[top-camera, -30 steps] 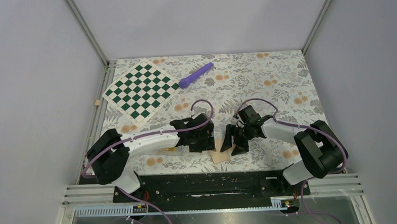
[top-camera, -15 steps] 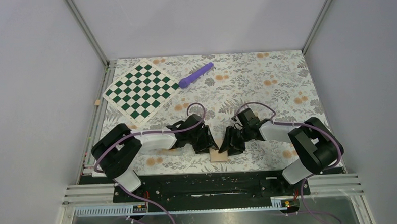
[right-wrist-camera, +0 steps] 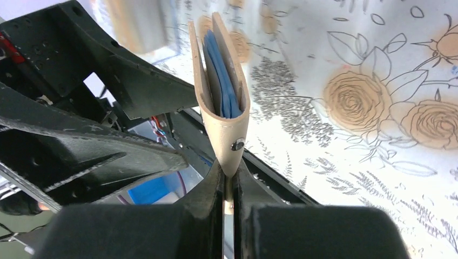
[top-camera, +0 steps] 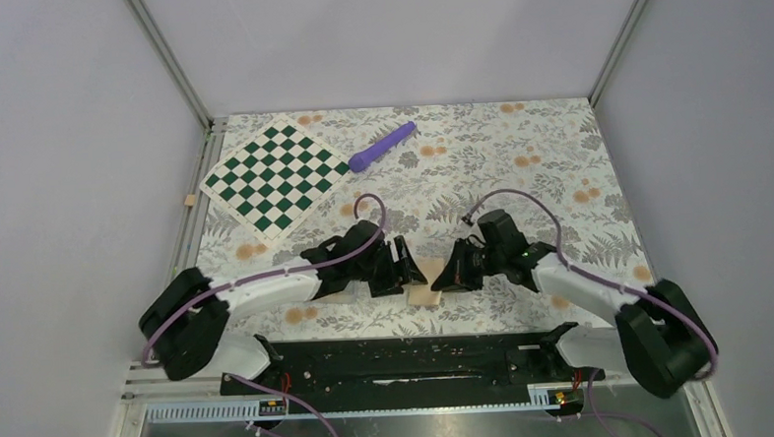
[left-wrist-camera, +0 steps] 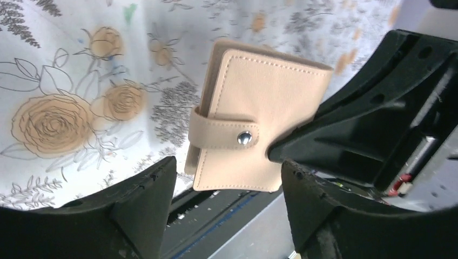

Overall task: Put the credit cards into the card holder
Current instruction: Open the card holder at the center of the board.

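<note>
1. While the small tan leather-like folding card holder (left-wrist-camera: 259, 108) is held up above the near part of the flowered table cloth (top-camera: 519, 163), the right gripper (right-wrist-camera: 228, 178) is clenched on its thin edge by the snap strap.
2. Its snap is closed, and light blue pockets show inside.
3. The left gripper (left-wrist-camera: 228, 164) is released, with its jaws wide and facing the holder.
4. The black base rail (top-camera: 399, 351) runs along the near edge, close to the holder.
5. The cloth runs open toward the far side.
6. One green-and-white chequered mat (top-camera: 275, 176) and one purple stick (top-camera: 381, 146) lie far left, well apart from the grippers.
7. One card holder is visible. The credit cards I cannot count.
</note>
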`<state>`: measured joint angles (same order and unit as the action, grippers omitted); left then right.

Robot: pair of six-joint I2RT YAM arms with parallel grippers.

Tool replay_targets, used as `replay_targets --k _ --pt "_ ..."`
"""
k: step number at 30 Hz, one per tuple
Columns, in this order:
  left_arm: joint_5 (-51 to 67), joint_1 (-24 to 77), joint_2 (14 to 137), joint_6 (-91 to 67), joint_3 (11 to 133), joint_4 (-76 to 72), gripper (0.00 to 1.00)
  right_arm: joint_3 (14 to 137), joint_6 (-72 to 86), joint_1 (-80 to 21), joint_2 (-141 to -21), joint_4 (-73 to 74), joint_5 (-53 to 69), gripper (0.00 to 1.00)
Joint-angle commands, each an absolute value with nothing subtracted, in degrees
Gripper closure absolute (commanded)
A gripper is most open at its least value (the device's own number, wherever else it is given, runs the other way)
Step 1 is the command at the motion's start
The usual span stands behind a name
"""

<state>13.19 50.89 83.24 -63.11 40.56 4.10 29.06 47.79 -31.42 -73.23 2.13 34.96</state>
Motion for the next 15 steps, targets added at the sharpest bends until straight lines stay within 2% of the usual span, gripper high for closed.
replay_targets --k 1,6,11,15 --pt "9.3 51.3 73.3 -59.8 42.9 8.8 0.27 31.3 46.5 -31.8 -61.2 10.1 29.1 1.00" --pt "3.6 53.8 69.3 -54.5 50.1 19.0 0.25 34.1 44.9 -31.8 -54.9 21.7 25.2 1.00" --pt "-5.4 59.0 73.0 -52.3 61.7 32.8 0.24 35.7 44.6 -31.8 -52.1 28.8 23.2 1.00" --pt "-7.9 62.6 77.2 -51.9 67.3 36.1 0.25 36.3 45.0 -31.8 -51.4 31.2 22.8 1.00"
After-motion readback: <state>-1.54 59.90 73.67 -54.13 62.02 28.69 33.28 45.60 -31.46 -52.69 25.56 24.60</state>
